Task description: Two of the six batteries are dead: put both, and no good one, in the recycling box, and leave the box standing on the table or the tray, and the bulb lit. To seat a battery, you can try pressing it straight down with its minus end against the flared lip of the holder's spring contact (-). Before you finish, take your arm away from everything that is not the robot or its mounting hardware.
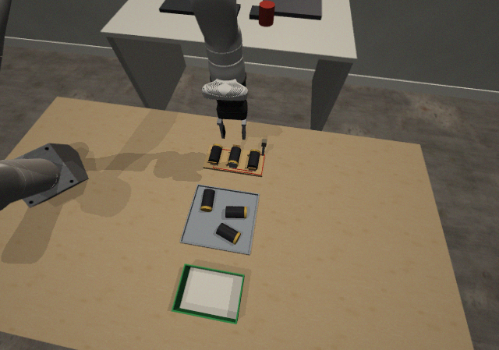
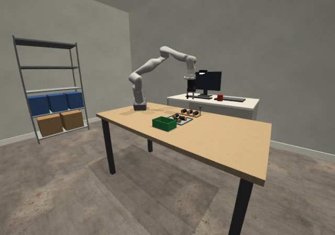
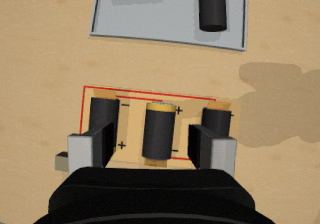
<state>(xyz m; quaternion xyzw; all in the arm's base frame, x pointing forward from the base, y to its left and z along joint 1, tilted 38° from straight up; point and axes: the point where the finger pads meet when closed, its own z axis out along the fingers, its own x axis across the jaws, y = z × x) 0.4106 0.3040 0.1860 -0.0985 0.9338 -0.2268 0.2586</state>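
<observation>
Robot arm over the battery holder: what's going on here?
The open gripper hovers above the battery holder, holding nothing, its fingers either side of the middle battery. Three batteries sit in the holder and three lie on the grey tray. The green recycling box has no battery in it.

green box (image 1: 207,317) (image 2: 164,124), black-and-yellow batteries, red mug (image 1: 266,14) (image 2: 220,98)

Batteries (image 1: 228,233) (image 2: 182,118) (image 3: 159,134): six. Green recycling box (image 1: 204,316) (image 2: 164,123): one. Gray tray (image 1: 201,229) (image 2: 186,121) (image 3: 165,31): one. Red cup (image 1: 266,14) (image 2: 220,97): one. Blue bins (image 2: 56,102): three. Monitor (image 2: 209,81): one.
</observation>
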